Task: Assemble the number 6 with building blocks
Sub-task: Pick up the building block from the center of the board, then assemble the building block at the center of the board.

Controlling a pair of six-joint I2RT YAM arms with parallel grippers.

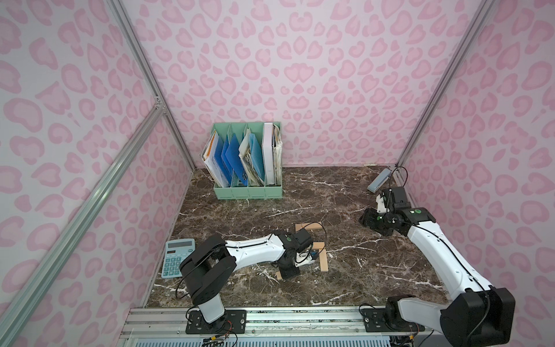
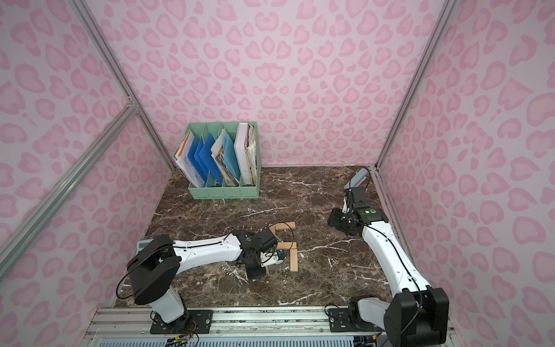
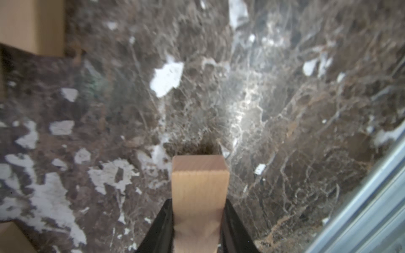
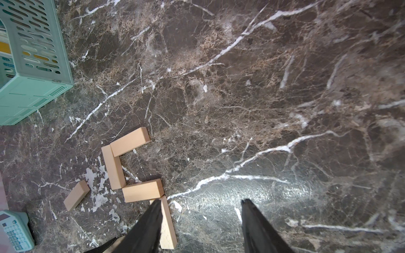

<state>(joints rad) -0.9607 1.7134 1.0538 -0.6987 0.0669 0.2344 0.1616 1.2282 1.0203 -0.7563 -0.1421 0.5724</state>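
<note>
Pinched between our left fingers [image 3: 163,225], one building block [image 3: 199,186] juts forward, the unfinished number 6 [image 1: 319,246] just beside them; our right fingers [image 4: 255,225] hang spread, empty. We judge the pickup made; next it must seat squarely on the loop's open side.

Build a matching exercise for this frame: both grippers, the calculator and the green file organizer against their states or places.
Things:
1. left gripper
2. right gripper
3. calculator
4. green file organizer

States or places:
A. open, nothing between the jaws
B. at the back of the table, holding folders
C. shut on a wooden plank
D. lying flat beside the left arm

Pairs: 1-C, 2-A, 3-D, 4-B
</note>
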